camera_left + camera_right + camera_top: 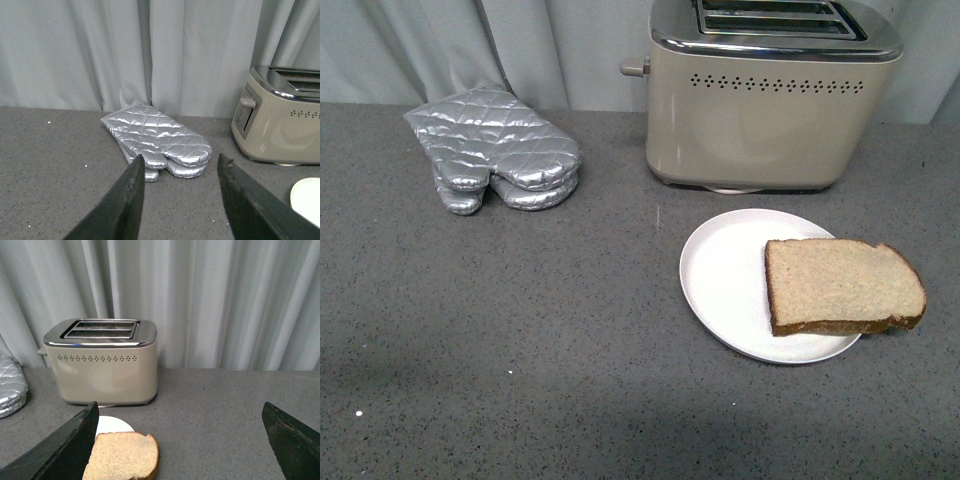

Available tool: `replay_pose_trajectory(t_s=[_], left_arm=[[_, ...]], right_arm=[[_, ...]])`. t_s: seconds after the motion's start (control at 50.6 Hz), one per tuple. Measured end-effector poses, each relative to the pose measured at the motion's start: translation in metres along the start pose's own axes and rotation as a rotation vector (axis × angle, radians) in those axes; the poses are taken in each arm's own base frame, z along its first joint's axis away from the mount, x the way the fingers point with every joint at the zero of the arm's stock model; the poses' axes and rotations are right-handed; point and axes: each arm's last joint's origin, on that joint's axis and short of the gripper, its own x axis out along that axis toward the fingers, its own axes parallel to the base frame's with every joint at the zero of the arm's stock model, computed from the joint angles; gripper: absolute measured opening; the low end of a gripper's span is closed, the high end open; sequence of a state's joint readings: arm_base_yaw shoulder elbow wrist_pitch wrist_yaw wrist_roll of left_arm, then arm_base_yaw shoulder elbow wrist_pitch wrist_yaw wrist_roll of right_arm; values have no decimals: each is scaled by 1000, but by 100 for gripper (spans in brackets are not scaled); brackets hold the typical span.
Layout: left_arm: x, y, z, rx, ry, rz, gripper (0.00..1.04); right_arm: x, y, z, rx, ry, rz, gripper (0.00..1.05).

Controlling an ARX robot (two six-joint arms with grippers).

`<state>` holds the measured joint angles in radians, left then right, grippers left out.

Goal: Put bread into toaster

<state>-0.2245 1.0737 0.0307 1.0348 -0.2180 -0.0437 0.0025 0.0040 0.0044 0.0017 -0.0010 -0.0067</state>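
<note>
A slice of light-brown bread [842,286] with a darker crust lies flat on a white plate [725,275], hanging over its right rim. Behind the plate stands the beige toaster [770,120] with a chrome top and two empty slots. Neither arm shows in the front view. In the right wrist view, my right gripper [180,412] is wide open above the counter, with the bread [122,456] beside one finger and the toaster [102,362] beyond. My left gripper [179,161] is open and empty, with the toaster [280,120] off to one side.
A pair of silver quilted oven mitts [495,150] lies on the grey counter [520,350] at the back left, just ahead of my left gripper as the mitts [157,140] show in its wrist view. A pale curtain [440,50] hangs behind the counter.
</note>
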Motion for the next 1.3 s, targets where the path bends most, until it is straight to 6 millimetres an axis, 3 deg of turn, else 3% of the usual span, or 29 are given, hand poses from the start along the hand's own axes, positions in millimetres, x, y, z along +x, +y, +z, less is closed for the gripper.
replay_pose_trajectory(t_s=[0.237,0.573,1.304], left_arm=[[-16,13,11,24,1,1,3],[-31,29,18,34,-21,10,4],[-53,29,20,34,-30,5,4]], right_arm=[[0,0,0,0,0,0,95],[0,0,0,0,0,-1,95],[0,0,0,0,0,0,95]])
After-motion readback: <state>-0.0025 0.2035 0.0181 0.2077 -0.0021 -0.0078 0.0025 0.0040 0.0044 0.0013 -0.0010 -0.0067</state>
